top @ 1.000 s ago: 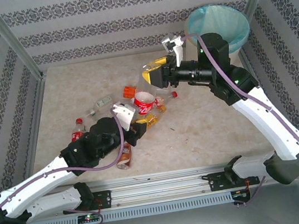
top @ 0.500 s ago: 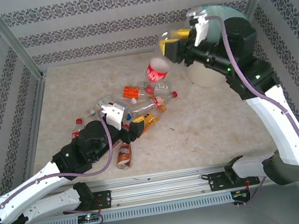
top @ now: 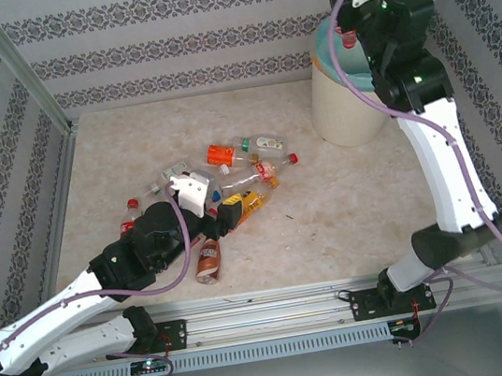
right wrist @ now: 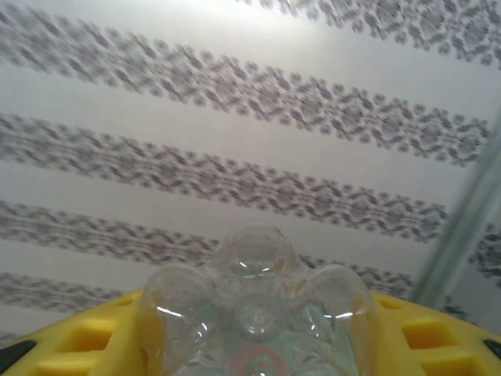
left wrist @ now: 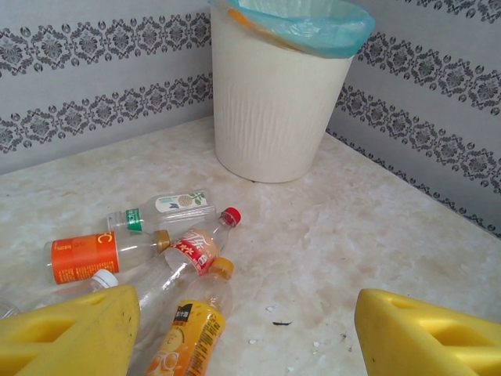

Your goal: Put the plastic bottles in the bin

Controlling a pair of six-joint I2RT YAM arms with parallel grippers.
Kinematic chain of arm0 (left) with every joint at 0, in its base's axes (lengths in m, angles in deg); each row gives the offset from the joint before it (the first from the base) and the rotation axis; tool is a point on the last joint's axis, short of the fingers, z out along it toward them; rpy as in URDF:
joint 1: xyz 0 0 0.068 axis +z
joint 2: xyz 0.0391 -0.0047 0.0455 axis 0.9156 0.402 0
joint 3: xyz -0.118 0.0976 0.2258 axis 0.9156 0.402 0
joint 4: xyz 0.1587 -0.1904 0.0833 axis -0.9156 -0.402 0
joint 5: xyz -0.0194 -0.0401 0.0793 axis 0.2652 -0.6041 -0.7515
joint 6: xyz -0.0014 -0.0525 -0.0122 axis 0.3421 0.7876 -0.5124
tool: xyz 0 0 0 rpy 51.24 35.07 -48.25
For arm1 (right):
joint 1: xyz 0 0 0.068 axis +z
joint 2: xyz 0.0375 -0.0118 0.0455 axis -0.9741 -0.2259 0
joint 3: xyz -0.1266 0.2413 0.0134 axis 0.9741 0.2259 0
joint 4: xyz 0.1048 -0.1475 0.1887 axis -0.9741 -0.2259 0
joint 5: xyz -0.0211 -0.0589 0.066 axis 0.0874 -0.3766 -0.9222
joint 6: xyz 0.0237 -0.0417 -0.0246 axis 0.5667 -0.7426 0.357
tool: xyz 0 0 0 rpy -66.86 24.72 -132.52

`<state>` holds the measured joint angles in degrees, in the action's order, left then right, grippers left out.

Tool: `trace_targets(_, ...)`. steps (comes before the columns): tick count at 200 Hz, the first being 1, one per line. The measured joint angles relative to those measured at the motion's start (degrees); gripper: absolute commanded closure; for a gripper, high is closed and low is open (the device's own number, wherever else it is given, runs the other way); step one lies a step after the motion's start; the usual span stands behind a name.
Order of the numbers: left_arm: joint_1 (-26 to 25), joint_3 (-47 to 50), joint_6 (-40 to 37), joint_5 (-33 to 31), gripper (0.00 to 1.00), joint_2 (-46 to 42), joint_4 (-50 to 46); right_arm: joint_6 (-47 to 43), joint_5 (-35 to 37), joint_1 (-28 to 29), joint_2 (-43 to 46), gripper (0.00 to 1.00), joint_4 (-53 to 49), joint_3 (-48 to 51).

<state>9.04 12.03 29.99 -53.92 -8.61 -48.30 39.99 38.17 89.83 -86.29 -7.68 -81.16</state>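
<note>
Over the bin (top: 343, 108), your right gripper (right wrist: 254, 345) gripped one clear bottle (right wrist: 254, 290) not yet dropped, while your left gripper (left wrist: 246, 329) hung open and empty beside the heap of plastic bottles (top: 220, 155) left to clear from the surface (top: 329, 205).

**Top external.** Mounted high, above and behind the arm bases (top: 149, 328), which sit at the bottom edge of the frame. Faces down and forward over the whole table (top: 329, 205). Distant and wide.

**Left wrist.** Low and close above the table, facing almost level across it. The left gripper (left wrist: 246, 333) shows its yellow fingers at the lower corners. The bin (left wrist: 270, 117) is at upper centre and the bottles (left wrist: 156, 251) at lower left.

**Right wrist.** Tilted upward at the patterned wall (right wrist: 235, 117), which is blurred. Very near the base of a clear bottle (right wrist: 254, 305) in the right gripper (right wrist: 250, 345) at the bottom edge.

**Shared.**
- Top external and left wrist: bin, bottles, table.
- Top external and right wrist: patterned wall.
</note>
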Motion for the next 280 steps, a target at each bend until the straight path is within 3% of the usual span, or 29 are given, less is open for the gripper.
trace_targets(48, 0.0, 0.0, 0.3, 0.0, 0.27, 2.5, 0.1, -2.6, 3.3, -4.4, -8.9, 0.59, 1.7, 0.8)
trace_targets(125, 0.0, 0.0, 4.0, -0.9, 0.27, 4.6, -0.3, 0.1, 1.5, -10.9, -12.8, 0.54, 0.9, 4.6)
trace_targets(195, 0.0, 0.2, 6.2, -2.6, 0.27, 4.6, -1.5, 1.9, -1.6, -13.2, -20.0, 0.49, -3.7, 3.3)
trace_targets(280, 0.0, 1.9, 7.5, -3.7, 0.27, 5.0, -2.1, 5.1, -5.0, -15.8, -21.1, 0.45, -6.4, 2.0)
